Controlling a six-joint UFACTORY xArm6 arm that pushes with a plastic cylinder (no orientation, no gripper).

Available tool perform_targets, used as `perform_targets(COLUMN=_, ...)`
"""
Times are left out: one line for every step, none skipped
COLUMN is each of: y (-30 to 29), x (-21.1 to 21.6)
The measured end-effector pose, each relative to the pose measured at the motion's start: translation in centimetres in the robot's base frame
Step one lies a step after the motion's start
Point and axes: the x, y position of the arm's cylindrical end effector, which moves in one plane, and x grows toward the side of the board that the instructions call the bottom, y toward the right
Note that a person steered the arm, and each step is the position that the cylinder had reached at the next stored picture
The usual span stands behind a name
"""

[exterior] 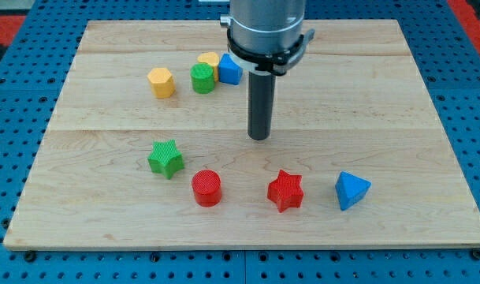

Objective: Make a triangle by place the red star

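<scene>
The red star (285,190) lies near the view's bottom, right of centre. A red cylinder (206,188) lies to its left and a blue triangular block (351,189) to its right, the three in a rough row. A green star (166,158) lies up and left of the red cylinder. My tip (259,137) stands near the board's middle, above the red star and a little to its left, touching no block.
Near the view's top left of centre lie a yellow hexagonal block (161,81), a green cylinder (202,78), a yellow block (209,60) behind it and a blue block (229,70), the last three clustered. The wooden board (429,142) sits on blue pegboard.
</scene>
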Motion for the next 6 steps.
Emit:
perform_targets(y=-2.2, x=7.3)
perform_targets(y=-2.4, x=11.6)
perform_targets(y=5.0, x=13.5)
perform_targets(y=7.8, x=10.0)
perform_targets(y=5.5, x=7.2)
perform_targets(y=3.8, x=8.7)
